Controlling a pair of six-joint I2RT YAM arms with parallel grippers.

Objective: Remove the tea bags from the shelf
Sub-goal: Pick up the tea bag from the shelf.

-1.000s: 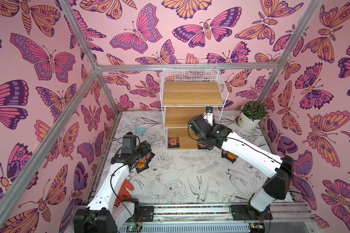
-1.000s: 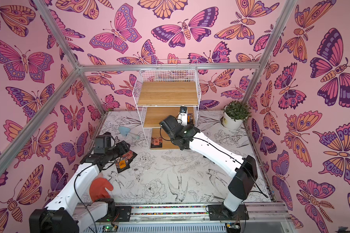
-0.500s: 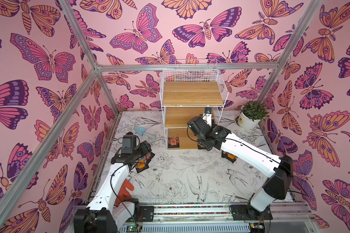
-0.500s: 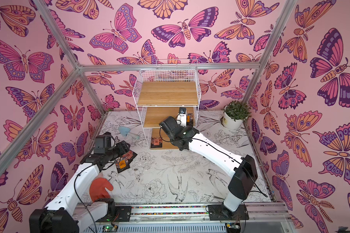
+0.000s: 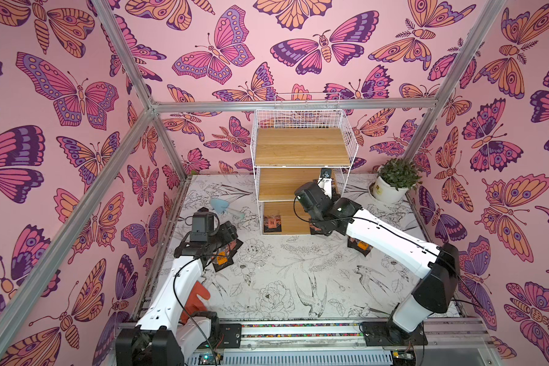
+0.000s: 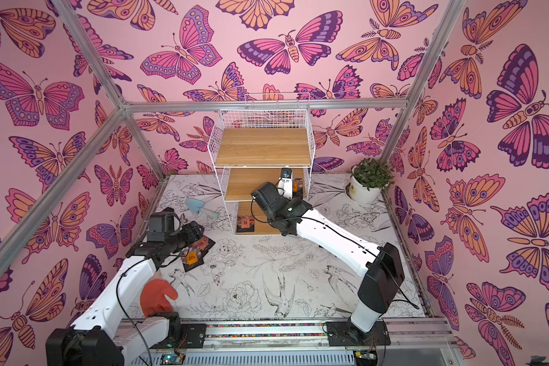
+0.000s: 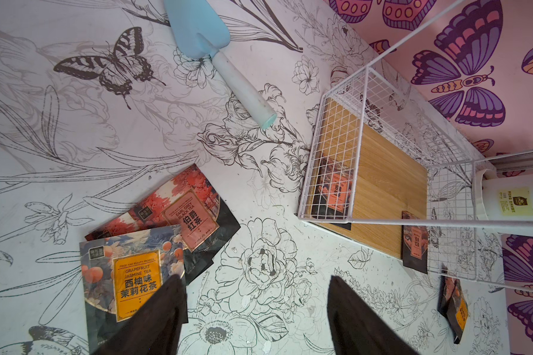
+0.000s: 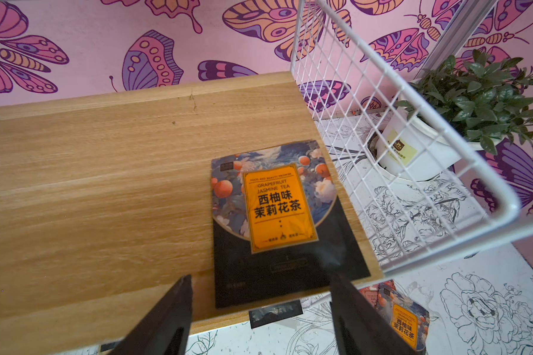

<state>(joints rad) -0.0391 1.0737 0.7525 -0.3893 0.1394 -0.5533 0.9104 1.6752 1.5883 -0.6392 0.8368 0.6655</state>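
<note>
Right, near edge first: orange mitt (image 5: 197,298) lies at 8 o'clock of the table (image 5: 282,285), by the left arm's base, out of the way. Just past it, 9 o'clock, left gripper (image 7: 253,278) hovers over the tabletop, fingers spread, nothing between 'em. Two tea bags (image 7: 136,261) lie overlapped right beside it, grapefruit-jasmine atop Earl Grey; reads as the drop pile, clear of the shelf (image 5: 298,149) front. Over at 3 o'clock a loose sachet (image 5: 360,247) lies partly under the right arm, prob. that side's pile. Further on, 12 o'clock: shelf backs onto the far wall, open front facing the arms, so reach-in is straight. Bottom tier has a red sachet (image 5: 272,222) at the front-left corner and an overhanging sachet (image 7: 414,242) poking off the board's front on the opp. side. Middle tier: right gripper (image 8: 260,276) is at the front edge, jaws wide apart, lined up w/ the black lower end of an orange-label sachet (image 8: 277,215) lying flat near the wire side; not pinched, contact I can't tell. Flat foil on wood, so I reckon the board edge is the way to get a finger under. Top board looks bare. Surface: white tabletop w/ inked flowers & birds, blue trowel (image 5: 222,207) at 10 o'clock, potted plant (image 5: 389,187) at 2. Room: pink butterfly walls (image 5: 76,95), alu frame (image 5: 298,106).
</note>
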